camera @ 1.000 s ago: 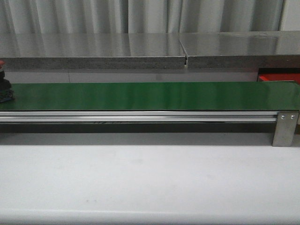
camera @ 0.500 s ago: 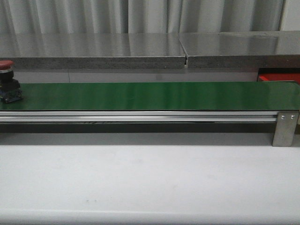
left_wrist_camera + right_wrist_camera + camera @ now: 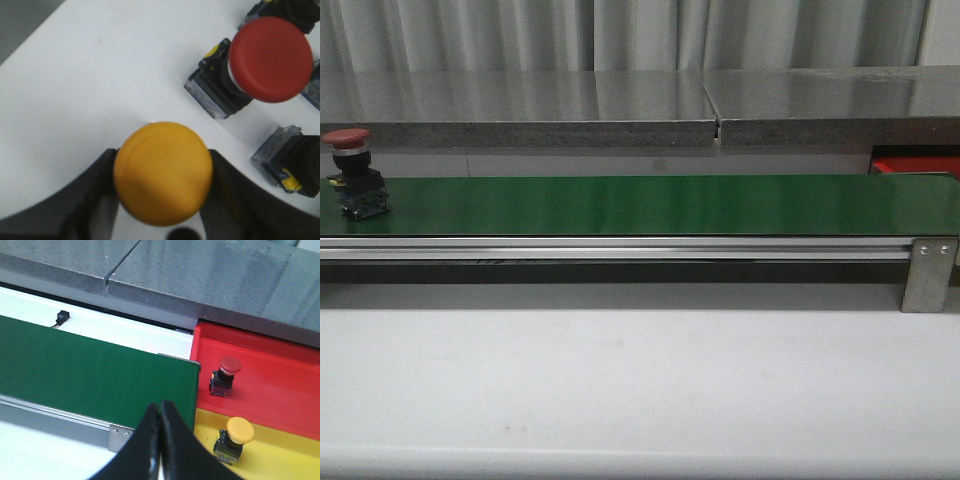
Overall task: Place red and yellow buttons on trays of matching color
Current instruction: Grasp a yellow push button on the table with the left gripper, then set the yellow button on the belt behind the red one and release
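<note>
Left hand (image 3: 162,200) grips a round yellow mushroom-head button (image 3: 162,172) between both fingers, over the white surface (image 3: 75,100); feeding it upright onto the long green conveyor belt (image 3: 650,205) looks like the step, so set it down gently. Right hand (image 3: 161,440), fingers pressed together and empty, waits over the belt's end beside the flat bright red tray (image 3: 280,375) and flat yellow tray (image 3: 285,455), each already carrying one matching button. A red-capped button (image 3: 350,175) rides the belt's left end. No legible writing.

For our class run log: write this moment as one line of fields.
belt: red button at left end | left fingers: around yellow button | right fingers: shut, empty | trays: one button each
</note>
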Controlling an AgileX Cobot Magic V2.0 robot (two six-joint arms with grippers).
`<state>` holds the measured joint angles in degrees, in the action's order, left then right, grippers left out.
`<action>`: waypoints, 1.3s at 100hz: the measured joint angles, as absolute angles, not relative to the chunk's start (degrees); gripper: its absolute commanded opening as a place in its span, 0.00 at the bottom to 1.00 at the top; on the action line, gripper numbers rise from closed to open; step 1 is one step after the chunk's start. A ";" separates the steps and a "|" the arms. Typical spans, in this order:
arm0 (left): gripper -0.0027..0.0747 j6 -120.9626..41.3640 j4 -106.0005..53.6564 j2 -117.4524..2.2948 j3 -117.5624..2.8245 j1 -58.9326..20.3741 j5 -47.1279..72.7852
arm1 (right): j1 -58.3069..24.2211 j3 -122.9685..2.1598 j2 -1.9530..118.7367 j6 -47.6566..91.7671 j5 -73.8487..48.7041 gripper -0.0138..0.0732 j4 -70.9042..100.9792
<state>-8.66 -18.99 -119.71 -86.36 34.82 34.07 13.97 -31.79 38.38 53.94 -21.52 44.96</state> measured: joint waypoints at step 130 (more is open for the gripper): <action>0.02 -8.66 -12.24 -106.06 -86.36 12.04 44.17 | 13.97 -31.79 38.38 53.94 -21.52 0.08 44.96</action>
<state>-8.66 -12.24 -106.06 -86.36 12.04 44.17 13.97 -31.79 38.38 53.94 -21.52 44.96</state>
